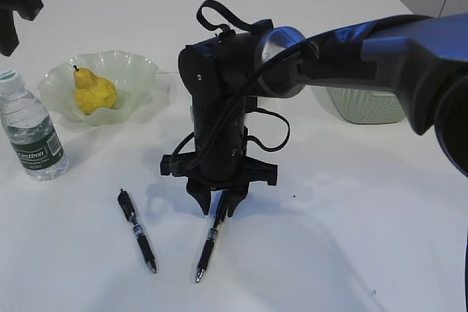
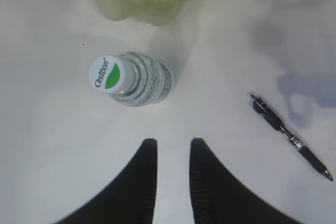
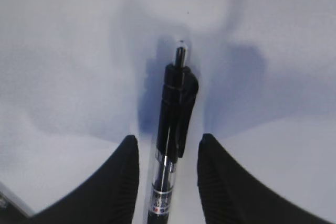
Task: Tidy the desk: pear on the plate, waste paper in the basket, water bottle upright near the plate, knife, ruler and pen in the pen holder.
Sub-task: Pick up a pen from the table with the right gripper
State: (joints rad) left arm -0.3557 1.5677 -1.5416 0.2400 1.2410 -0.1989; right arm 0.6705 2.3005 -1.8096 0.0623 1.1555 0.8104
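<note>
The yellow pear (image 1: 93, 93) lies on the pale green glass plate (image 1: 135, 71). The water bottle (image 1: 31, 137) stands upright left of the plate; it also shows in the left wrist view (image 2: 107, 74). Two black pens lie on the table: a left pen (image 1: 137, 230) and a right pen (image 1: 208, 250). My right gripper (image 1: 218, 206) is open and points down, with its jaws (image 3: 168, 142) on either side of the right pen (image 3: 176, 108), gaps showing on both sides. My left gripper (image 2: 172, 142) is nearly closed and empty, held above the table near the bottle. The pen holder, knife, ruler and waste paper are out of view.
A light green basket (image 1: 365, 107) stands at the back right, partly behind my right arm. The left wrist view shows the plate's rim (image 2: 152, 3) and the left pen (image 2: 289, 136) on the white table.
</note>
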